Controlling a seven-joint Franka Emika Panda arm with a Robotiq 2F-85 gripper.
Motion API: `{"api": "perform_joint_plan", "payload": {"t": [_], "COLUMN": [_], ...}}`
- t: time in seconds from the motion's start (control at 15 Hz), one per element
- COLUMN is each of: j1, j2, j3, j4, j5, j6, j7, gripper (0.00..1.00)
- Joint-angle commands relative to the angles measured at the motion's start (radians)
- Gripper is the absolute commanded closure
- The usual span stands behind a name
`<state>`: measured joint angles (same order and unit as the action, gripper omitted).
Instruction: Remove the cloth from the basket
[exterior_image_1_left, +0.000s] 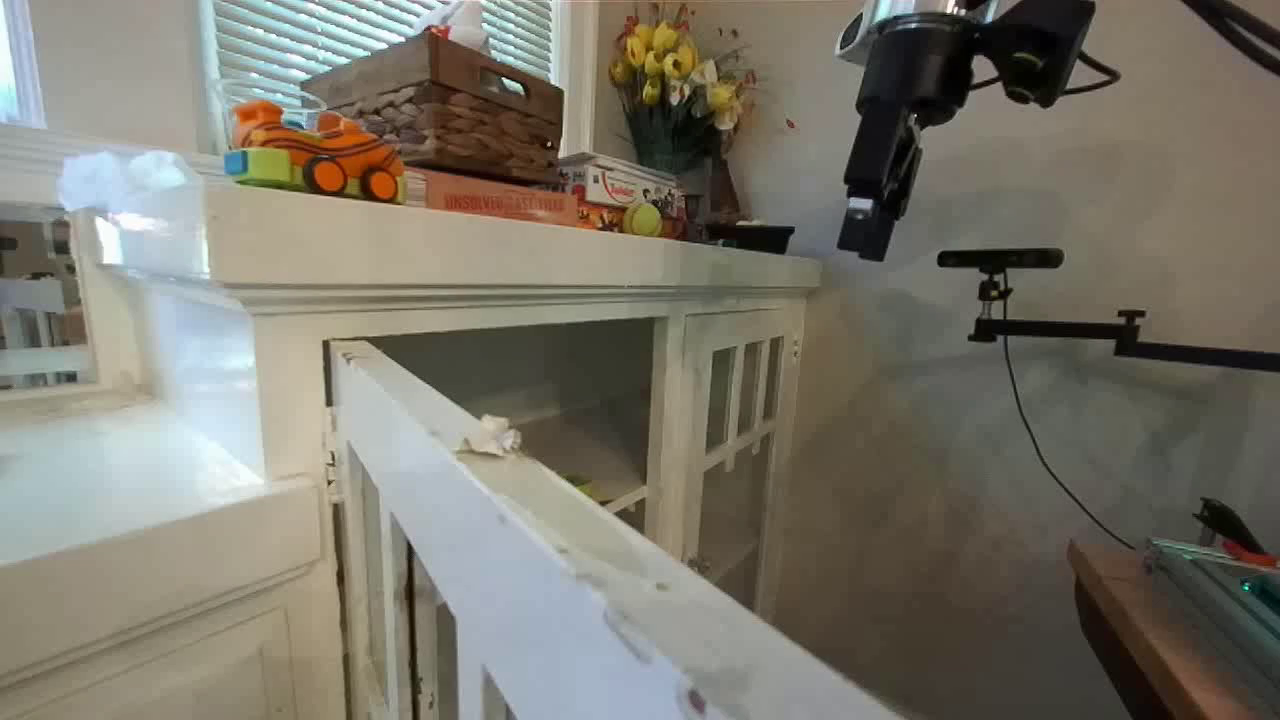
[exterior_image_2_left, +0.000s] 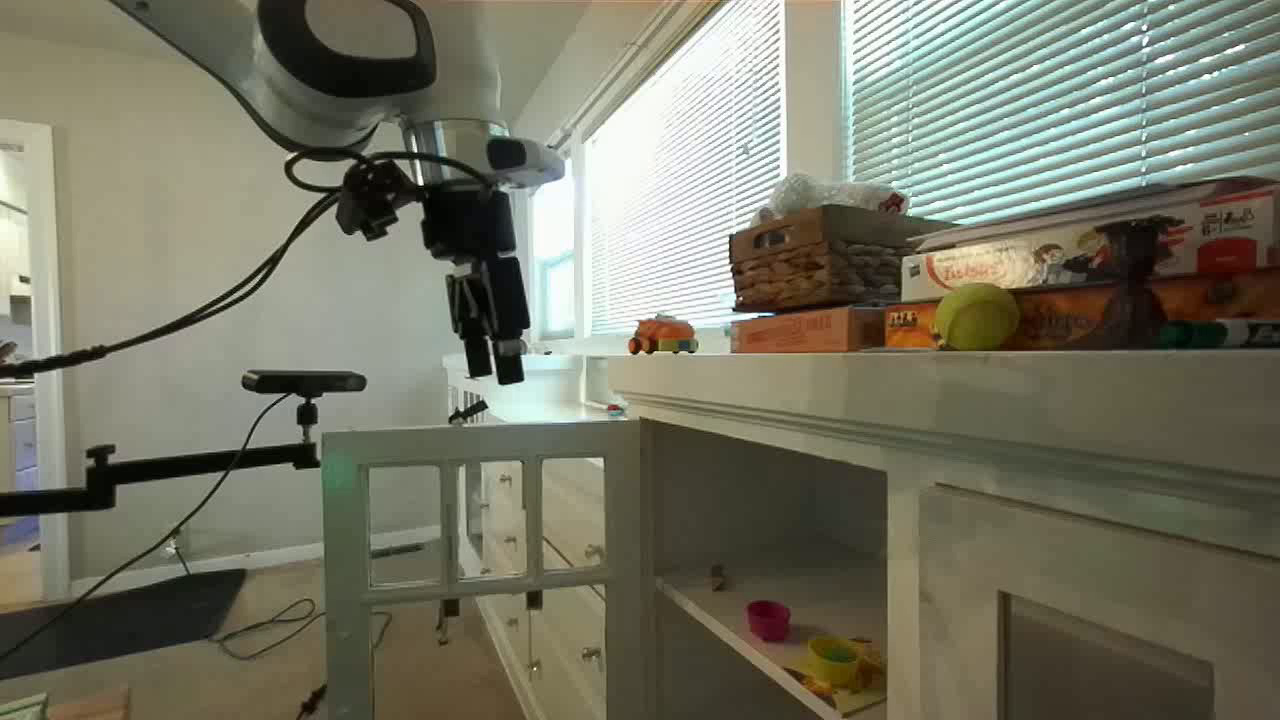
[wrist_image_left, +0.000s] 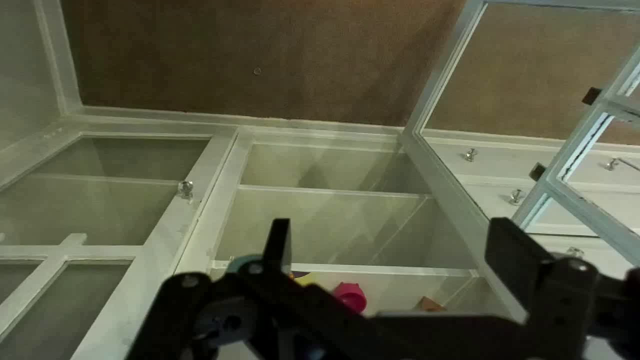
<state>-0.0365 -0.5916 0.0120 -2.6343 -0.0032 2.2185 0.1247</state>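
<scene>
Cloth is poking up out of the basket, which is resting on a flat box on the counter — I'm hovering the gripper well apart from both, fingers standing spread wide.

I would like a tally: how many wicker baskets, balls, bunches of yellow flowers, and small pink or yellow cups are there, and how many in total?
Wicker basket: 1
Ball: 1
Bunch of yellow flowers: 1
Pink cup and yellow cup: 2
Total: 5

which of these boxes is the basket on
The reddish box marked "Unsolved", directly under the basket; the white box instead lies on the orange box.
</scene>
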Motion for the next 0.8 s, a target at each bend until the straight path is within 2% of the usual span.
{"api": "perform_joint_plan", "payload": {"t": [0.0, 0.27, 0.53, 0.73], "j1": [-0.003, -0.011, -0.078, -0.1], "j2": [0.0, 0.011, 0.096, 0.168], "j3": [0.002, 0.002, 0.004, 0.004], "j4": [0.002, 0.011, 0.077, 0.158], "j5": [0.002, 0.003, -0.029, -0.018], "j6": [-0.003, 0.019, 0.224, 0.379], "j7": [-0.002, 0.014, 0.07, 0.084], "gripper": [0.0, 0.0, 0.0, 0.0]}}
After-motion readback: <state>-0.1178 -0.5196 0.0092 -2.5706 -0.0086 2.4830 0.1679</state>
